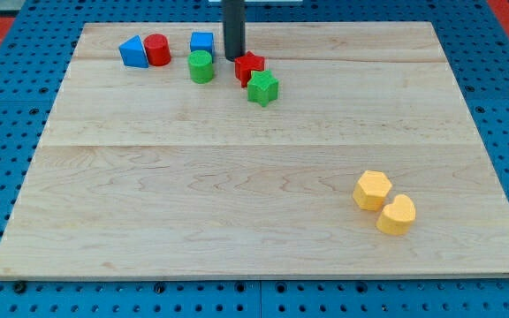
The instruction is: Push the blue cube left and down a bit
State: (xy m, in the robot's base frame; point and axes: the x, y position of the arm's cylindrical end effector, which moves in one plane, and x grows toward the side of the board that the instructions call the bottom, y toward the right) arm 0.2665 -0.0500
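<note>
The blue cube sits near the view's top, left of centre, on the wooden board. A green cylinder lies just below it. My tip is down on the board just right of the blue cube, with a small gap between them. A red star-shaped block lies right beside the tip, on its right.
A green star-shaped block lies below the red star. A blue triangular block and a red cylinder touch each other at the top left. Two yellow blocks, a hexagon and a heart-like one, sit at the lower right.
</note>
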